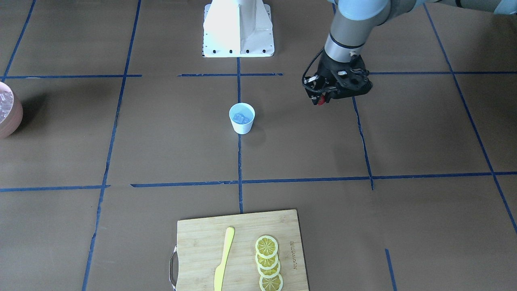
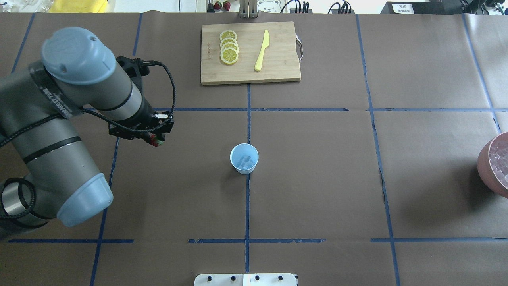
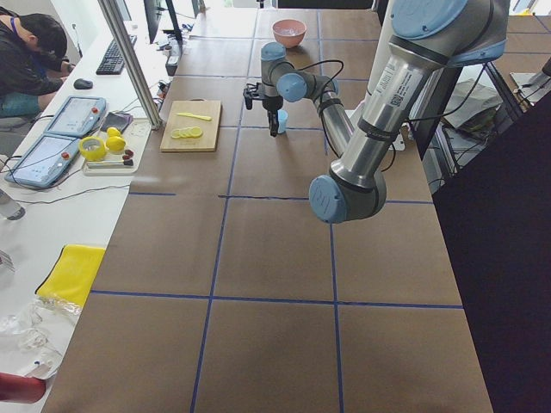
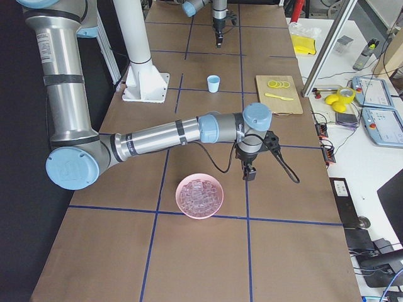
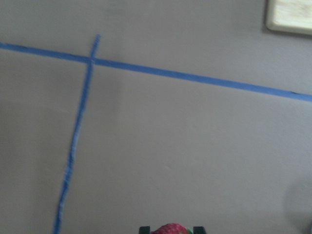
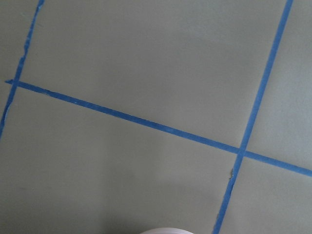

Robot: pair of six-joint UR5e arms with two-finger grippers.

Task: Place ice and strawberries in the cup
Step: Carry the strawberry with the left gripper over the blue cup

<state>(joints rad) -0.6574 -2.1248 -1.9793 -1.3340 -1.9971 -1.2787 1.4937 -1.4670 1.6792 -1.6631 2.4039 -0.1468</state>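
Over the tabletop, the right arm's jaws sit near the pink bowl, can't tell if they're closed. Left arm's jaws, well apart from the cup, are pinching the strawberry. Cup's got some ice in it.

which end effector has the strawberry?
The left end effector: a red strawberry is pinched between its fingers. The right end effector, beside the pink bowl, shows no red.
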